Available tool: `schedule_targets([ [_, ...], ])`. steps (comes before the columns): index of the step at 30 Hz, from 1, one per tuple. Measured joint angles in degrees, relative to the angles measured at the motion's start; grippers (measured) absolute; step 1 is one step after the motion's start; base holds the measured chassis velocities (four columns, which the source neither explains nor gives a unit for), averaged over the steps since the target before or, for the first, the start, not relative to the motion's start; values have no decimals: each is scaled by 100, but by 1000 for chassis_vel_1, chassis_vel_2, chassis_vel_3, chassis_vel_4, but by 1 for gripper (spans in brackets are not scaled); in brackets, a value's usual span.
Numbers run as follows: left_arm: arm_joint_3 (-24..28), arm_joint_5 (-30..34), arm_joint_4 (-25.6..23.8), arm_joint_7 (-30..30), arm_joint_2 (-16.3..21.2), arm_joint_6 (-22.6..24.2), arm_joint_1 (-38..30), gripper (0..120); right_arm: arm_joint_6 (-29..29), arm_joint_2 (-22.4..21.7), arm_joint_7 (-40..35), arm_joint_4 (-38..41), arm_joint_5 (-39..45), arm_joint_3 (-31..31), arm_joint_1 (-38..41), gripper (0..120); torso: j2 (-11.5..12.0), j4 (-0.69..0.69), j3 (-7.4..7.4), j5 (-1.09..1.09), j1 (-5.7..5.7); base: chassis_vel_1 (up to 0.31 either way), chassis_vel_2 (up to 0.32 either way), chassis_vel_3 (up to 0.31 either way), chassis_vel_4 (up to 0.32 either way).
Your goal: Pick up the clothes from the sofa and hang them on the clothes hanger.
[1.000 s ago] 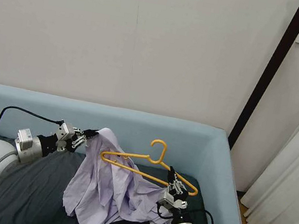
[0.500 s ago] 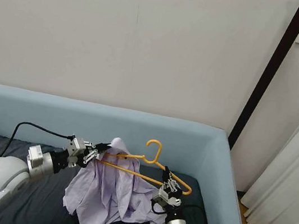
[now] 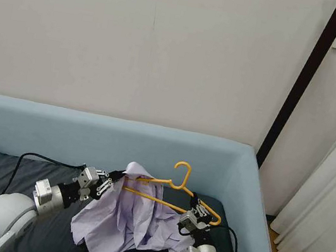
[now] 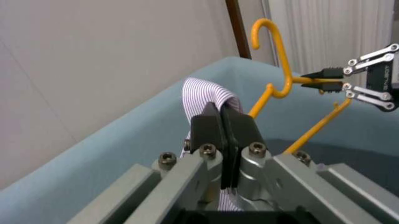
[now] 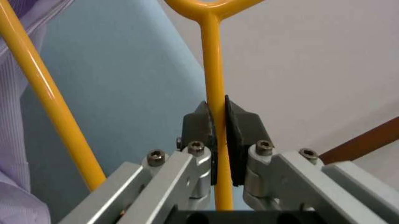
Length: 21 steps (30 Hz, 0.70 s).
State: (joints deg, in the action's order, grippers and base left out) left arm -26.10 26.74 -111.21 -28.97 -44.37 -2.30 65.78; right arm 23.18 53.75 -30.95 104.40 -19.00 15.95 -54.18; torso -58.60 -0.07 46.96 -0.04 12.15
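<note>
Shifted right along the sofa's backrest, the left gripper pinches the striped lavender shirt, draped over the orange hanger; the right gripper clamps the hanger's bar.

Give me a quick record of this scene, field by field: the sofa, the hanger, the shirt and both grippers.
sofa: light blue back, dark seat
hanger: yellow, held off the seat, hook pointing up
shirt: pale purple, striped, bunched over one end of the hanger, lower part resting on the seat
left gripper: fingers shut on a fold of the shirt, above the seat
right gripper: fingers shut on the hanger's bar, at its other end
</note>
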Motion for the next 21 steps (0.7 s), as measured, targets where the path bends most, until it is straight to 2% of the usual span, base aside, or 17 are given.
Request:
schedule_targets([
  [6, 145, 9, -252, 72, -135, 2, 103, 0, 417, -273, 48, 92, 326, 211, 215, 4, 0, 0, 0, 0, 0, 0, 0, 0, 0],
  [9, 298, -212, -306, 27, -304, -6, 241, 0, 797, -379, 104, 136, 670, 512, 434, 4, 0, 0, 0, -2, 0, 0, 0, 0, 0],
  [21, 675, -841, 80, 8, -522, -215, 348, 0, 818, -106, 0, 200, 1230, 647, 650, 4, 0, 1, 0, -1, 0, 0, 0, 0, 0],
])
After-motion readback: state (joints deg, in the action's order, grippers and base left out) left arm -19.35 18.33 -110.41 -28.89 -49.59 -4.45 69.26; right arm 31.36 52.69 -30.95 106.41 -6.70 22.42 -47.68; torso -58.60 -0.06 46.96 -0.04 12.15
